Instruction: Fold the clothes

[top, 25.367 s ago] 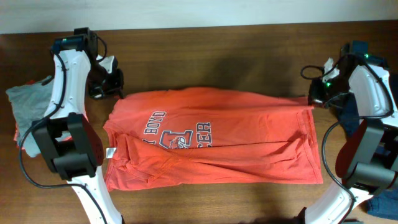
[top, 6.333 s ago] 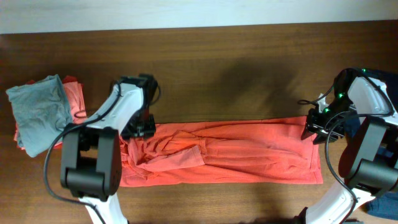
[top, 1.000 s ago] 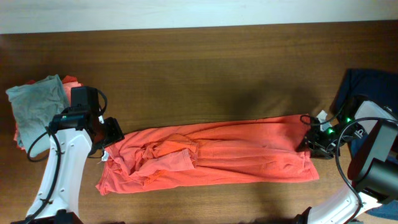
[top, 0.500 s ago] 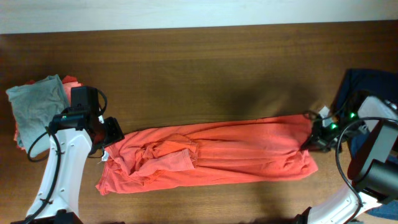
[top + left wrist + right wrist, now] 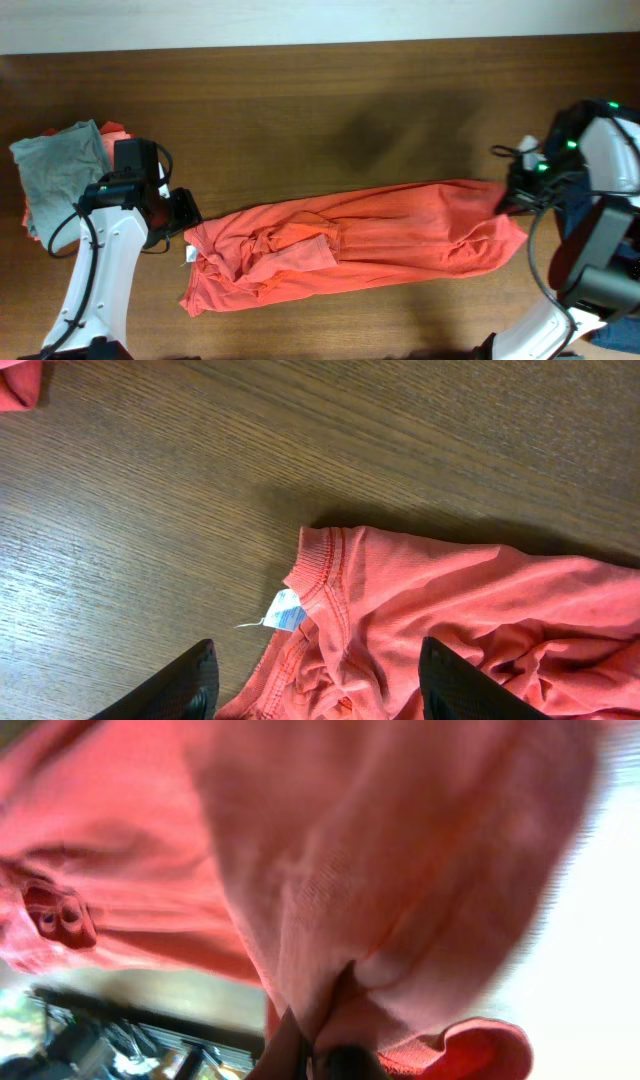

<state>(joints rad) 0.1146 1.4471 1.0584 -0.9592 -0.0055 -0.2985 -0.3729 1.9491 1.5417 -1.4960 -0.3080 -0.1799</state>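
The right gripper (image 5: 512,196) is clamped on the right end of the orange shirt (image 5: 350,245), which lies bunched in a long strip across the wooden table (image 5: 350,110). The left gripper (image 5: 316,650) hovers, jaws apart, over the collar (image 5: 318,565) and label (image 5: 287,610). A grey shirt (image 5: 55,170) sits far left.

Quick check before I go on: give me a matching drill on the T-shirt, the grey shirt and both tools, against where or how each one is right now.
Things:
1. T-shirt
2. grey shirt
3. left tool
4. right tool

States:
A. open, over the collar
B. lying at the table's left end
C. shut on the T-shirt's end
D. bunched in a long strip across the middle

Pairs: 1-D, 2-B, 3-A, 4-C.
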